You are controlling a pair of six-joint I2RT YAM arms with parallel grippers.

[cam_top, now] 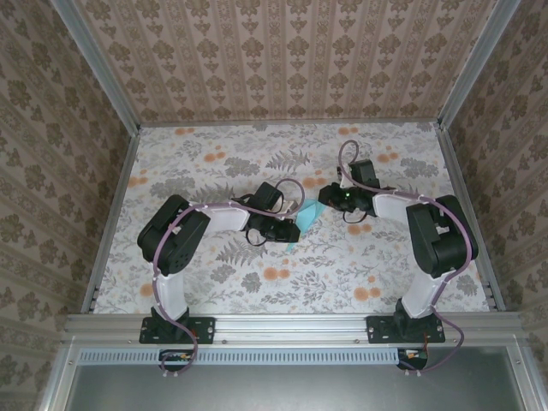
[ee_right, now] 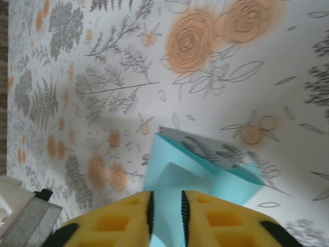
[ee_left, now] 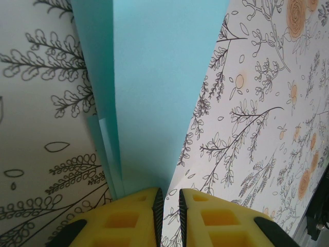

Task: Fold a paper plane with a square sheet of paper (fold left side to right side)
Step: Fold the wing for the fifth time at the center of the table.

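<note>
At the middle of the table (cam_top: 257, 295) the two arms meet over the plane (cam_top: 305, 219), which lies between their tips. The left gripper (ee_left: 169, 198) has its fingers nearly pressed together, with a thin slit between them. The plane's narrow end runs right up under the tips, and I cannot tell whether they pinch it. A little farther back, the right gripper (ee_right: 166, 203) stands slightly spread, astride the plane's folded corner, with blue paper showing in the gap.
</note>
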